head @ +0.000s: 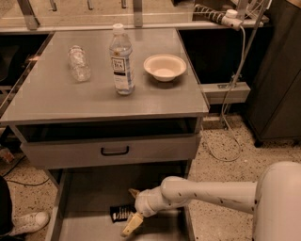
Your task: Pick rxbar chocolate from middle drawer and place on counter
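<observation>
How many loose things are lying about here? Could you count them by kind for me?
Clear plastic water bottles: 2, one upright and one lying down, on the grey counter
White round bowl: 1, on the counter
Black rectangular snack-bar wrapper: 1, in the open grey metal drawer tray, with the robot's claw open at its right end
Total: 4

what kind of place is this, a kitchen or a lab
Likely a lab or workshop, not a home kitchen: grey metal counter with drawers, speckled floor, power strip with loose cables. The gripper is down in the open drawer by the rxbar chocolate.
</observation>
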Available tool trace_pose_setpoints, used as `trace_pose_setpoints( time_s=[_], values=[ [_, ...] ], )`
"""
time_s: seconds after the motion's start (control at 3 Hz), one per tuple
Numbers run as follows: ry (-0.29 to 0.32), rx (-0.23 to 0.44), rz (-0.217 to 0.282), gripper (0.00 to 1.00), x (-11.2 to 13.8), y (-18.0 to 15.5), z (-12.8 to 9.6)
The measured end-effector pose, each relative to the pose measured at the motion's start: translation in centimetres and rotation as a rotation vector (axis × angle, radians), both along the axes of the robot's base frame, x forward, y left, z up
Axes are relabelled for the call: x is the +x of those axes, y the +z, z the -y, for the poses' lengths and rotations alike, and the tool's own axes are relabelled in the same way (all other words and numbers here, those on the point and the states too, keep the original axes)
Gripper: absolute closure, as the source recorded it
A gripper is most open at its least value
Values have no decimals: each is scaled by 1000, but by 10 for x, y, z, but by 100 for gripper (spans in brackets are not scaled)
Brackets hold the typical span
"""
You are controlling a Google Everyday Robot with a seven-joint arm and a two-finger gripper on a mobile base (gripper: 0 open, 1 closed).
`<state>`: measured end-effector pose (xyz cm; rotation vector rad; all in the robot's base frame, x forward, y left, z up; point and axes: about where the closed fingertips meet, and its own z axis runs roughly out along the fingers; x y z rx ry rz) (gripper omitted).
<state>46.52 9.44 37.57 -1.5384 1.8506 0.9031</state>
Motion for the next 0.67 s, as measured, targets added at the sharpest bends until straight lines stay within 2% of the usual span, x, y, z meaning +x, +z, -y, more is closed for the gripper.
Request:
trace_pose_setpoints(
  time_s=[0.33,0.67],
  values=[
    [-16,7,-10,0,-2,-10,2],
    [-16,7,-10,19,-2,-10,2]
  ],
)
